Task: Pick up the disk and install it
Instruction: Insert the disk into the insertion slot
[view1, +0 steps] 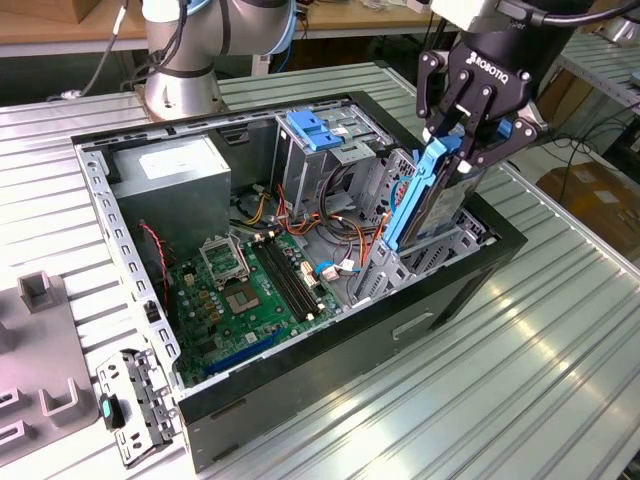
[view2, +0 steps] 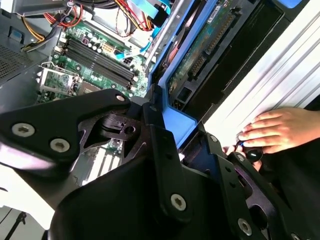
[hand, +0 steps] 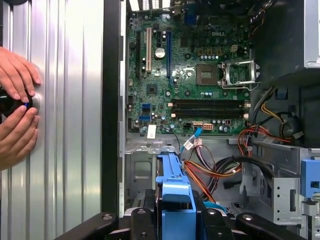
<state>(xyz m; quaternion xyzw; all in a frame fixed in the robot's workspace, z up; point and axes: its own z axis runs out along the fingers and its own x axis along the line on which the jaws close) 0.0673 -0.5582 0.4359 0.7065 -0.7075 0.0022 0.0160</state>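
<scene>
Hanging steeply on edge, the disk is at the exterior view's right end of the open computer case, with its lower end down among the metal walls of the drive cage. The gripper is clamped narrow on the upper end of the bright blue carrier frame. The disk therefore lies directly below the gripper. Its long axis runs from the grip down into the cage, and the bottom leans a little toward the exterior view's left.

Much of the frame stands above the case's rim, so I judge the disk entered but not seated. In the second wrist view its green circuit-board face shows. In the first wrist view the blue frame points into the cage, with orange and black cables just beside it.

Farther left in the exterior view lie the motherboard and the grey power supply, and a lighter blue latch piece sits at the far wall. Outside the case, well apart from the gripper, a person's hands rest on the ribbed table around a small dark knob.
</scene>
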